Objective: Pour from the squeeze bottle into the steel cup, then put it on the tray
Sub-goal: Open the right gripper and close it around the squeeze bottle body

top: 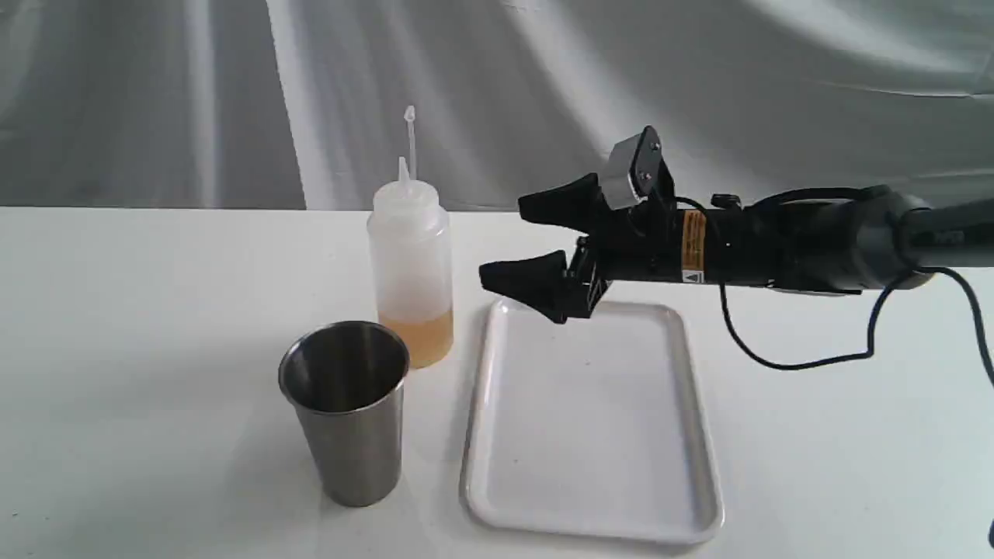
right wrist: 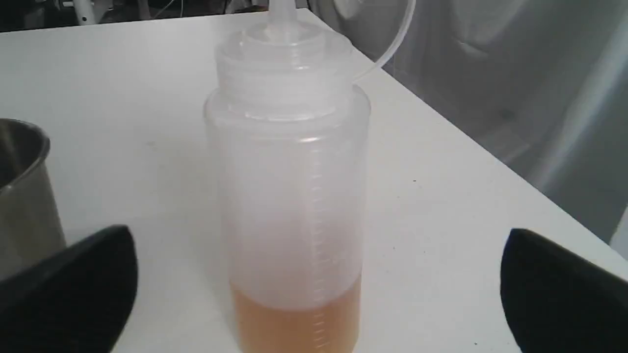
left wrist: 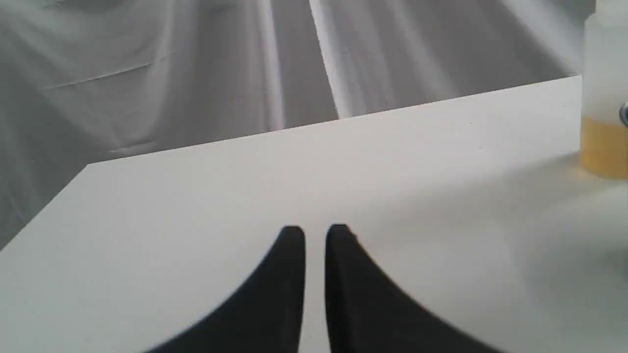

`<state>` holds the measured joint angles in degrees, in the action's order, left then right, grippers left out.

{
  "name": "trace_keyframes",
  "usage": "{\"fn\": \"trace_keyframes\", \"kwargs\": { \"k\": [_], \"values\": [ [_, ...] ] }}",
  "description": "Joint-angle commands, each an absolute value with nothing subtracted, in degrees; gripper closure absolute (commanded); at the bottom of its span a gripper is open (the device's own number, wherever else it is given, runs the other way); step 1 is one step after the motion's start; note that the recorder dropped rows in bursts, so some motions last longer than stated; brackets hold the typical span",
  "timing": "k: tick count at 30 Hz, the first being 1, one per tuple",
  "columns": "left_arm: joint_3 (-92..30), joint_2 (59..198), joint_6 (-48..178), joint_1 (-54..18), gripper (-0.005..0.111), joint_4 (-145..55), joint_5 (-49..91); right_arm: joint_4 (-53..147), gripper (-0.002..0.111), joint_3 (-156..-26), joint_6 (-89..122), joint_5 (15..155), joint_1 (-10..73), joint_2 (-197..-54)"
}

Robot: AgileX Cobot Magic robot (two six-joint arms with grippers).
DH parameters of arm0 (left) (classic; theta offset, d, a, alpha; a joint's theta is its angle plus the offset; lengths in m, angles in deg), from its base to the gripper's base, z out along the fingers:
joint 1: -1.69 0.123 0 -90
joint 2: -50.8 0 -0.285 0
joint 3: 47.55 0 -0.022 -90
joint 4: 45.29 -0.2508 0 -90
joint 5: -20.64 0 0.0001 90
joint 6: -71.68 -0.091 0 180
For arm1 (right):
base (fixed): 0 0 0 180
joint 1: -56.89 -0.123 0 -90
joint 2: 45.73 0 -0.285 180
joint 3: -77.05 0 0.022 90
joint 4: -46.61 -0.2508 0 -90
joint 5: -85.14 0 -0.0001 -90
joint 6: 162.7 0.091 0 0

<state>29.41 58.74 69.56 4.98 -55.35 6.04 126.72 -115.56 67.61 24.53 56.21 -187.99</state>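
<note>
Wide white table (top: 155, 310) fills the scene, grey cloth backdrop (top: 776, 93) hanging behind it. On the right half lies the tray (top: 590, 435), flat and white, nothing on it. Reaching in level from the right is the right gripper (top: 509, 242), hanging over the tray's far left corner, and its jaws are spread wide, holding nothing. The wrist camera confirms it: one black finger on each side of the frame, the squeeze bottle (top: 410, 264) standing ahead of them in the middle, clear of both. That bottle is upright on the table, just left of the tray and not on it, with amber liquid (top: 419, 334) sitting in its bottom section and the thin cap strap (top: 409, 140) poking straight up above the nozzle. In front of the bottle and a touch to the left stands the steel cup (top: 349, 419), upright, mouth open, its rim overlapping the bottle's base from this angle. Over on the left, the left gripper (left wrist: 315, 235) hovers above bare table, its two dark fingers drawn together with only a sliver between them, gripping nothing, the bottle just at the edge of its view.
</note>
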Motion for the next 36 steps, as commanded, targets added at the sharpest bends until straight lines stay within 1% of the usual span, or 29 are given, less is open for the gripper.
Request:
{"fn": "trace_keyframes", "kwargs": {
  "k": [1,5,16,22,28,36],
  "values": [
    [29.7,58.6,69.9,5.1,0.098,-55.3,6.7,127.0,0.003,-115.8,67.9,24.6,55.1,-187.8],
    [29.7,58.6,70.0,5.1,0.098,-55.3,6.7,126.1,0.003,-115.8,67.9,28.9,54.6,-188.0],
    [29.7,58.6,70.0,5.1,0.098,-55.3,6.7,123.7,0.003,-115.8,67.7,29.2,52.2,-189.9],
    [29.7,58.6,69.9,5.1,0.098,-55.3,6.7,120.7,0.003,-115.8,66.6,34.5,50.8,-189.9],
    [29.7,58.6,70.0,5.1,0.098,-55.3,6.7,120.0,0.003,-115.9,65.0,34.4,49.5,-190.3],
    [29.7,58.6,70.0,5.1,0.098,-55.3,6.7,119.3,0.003,-121.1,65.9,34.5,47.7,-193.7]
  ]
}}
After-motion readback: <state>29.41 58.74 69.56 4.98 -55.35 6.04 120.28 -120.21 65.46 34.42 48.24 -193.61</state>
